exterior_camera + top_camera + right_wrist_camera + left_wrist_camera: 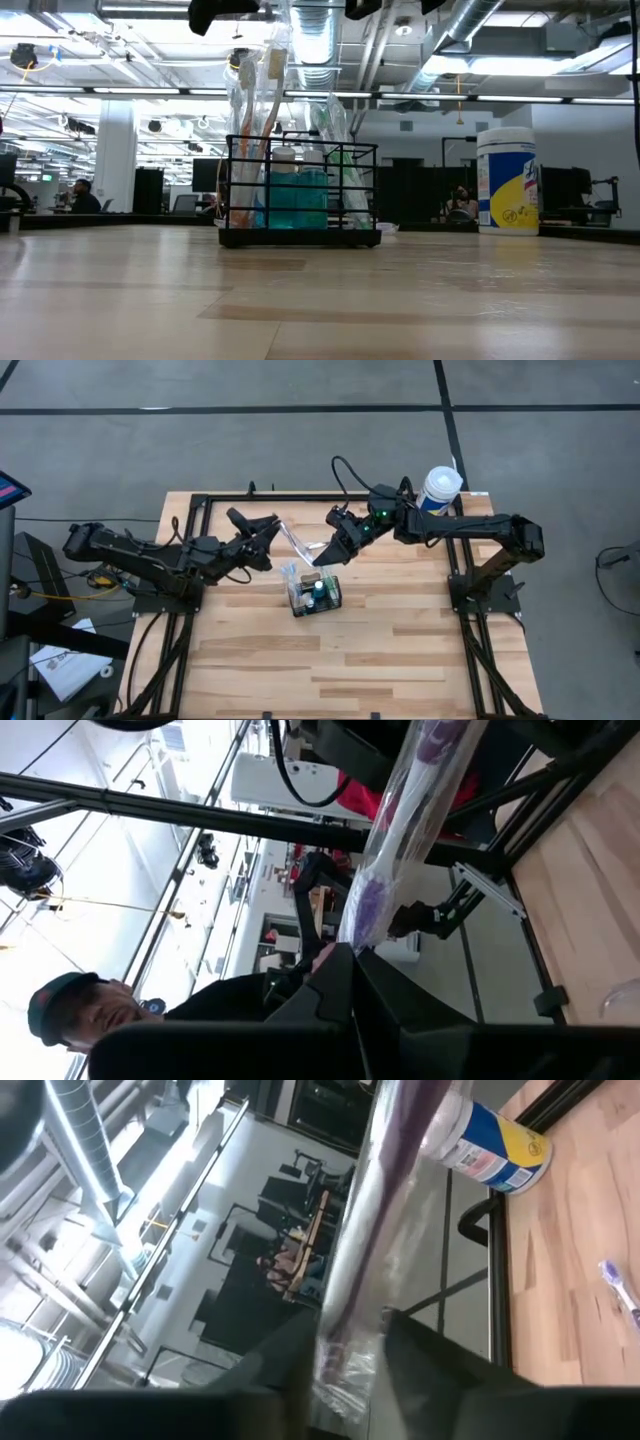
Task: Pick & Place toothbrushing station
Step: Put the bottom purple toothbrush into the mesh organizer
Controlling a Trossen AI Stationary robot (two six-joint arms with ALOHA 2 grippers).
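The right pincer (328,552) grips one wrapped toothbrush (296,542) above the wire basket (315,595), the left pincer still open around its other end. A wipes tub (439,488) stands far behind on the desk (400,650); its label is unreadable.

The high view looks straight down on the whole surface (400,650) from far above. The low view sits at surface height, close to the basket (300,195), facing level into the room. Both show the basket and the tub (440,488). Each wrist view looks along its own fingers (440,1370), tilted up at the ceiling, close behind a wrapped toothbrush (400,840).
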